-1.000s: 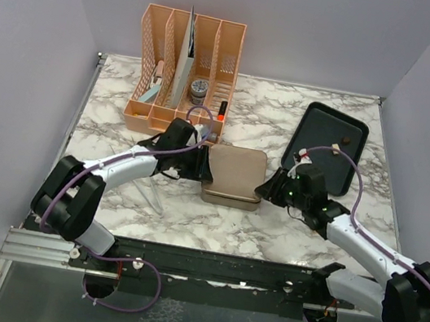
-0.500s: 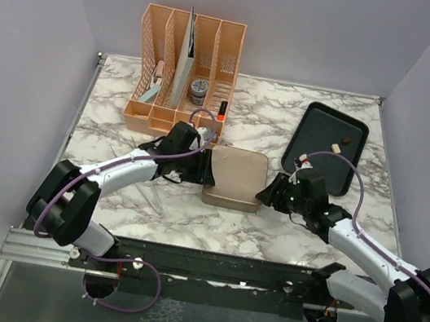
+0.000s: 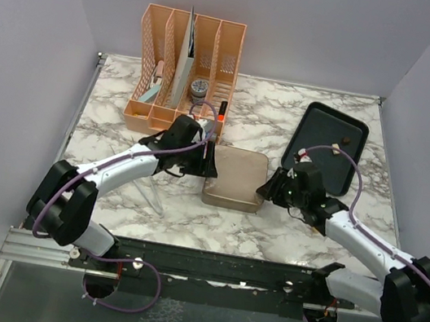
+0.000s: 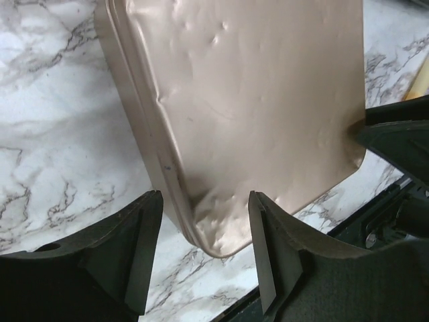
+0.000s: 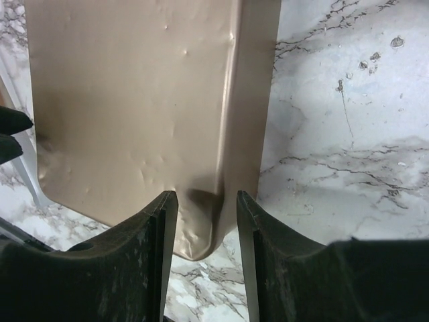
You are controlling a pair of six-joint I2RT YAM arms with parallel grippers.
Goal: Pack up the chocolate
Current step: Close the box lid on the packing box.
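A square gold tin [image 3: 234,177] lies shut on the marble table between my two arms. My left gripper [image 3: 202,161] is at its left side. In the left wrist view that gripper [image 4: 204,194] stands open astride a corner of the tin [image 4: 255,100], with gaps on both sides. My right gripper [image 3: 268,190] is at the tin's right side. It [image 5: 206,194] is open too, its fingers either side of a corner of the tin [image 5: 134,100]. A small dark chocolate [image 3: 342,139] sits on the black tray [image 3: 320,125]. The tin's contents are hidden.
An orange desk organizer [image 3: 184,73] with papers and small items stands at the back left, close behind my left gripper. The black tray lies at the back right, just behind the right arm. A thin clear object [image 3: 148,191] lies left of the tin.
My left gripper has opened wider and edged toward the tin's back left corner. The right gripper drew back slightly, then returned to the tin's right side. The tin turned a little.
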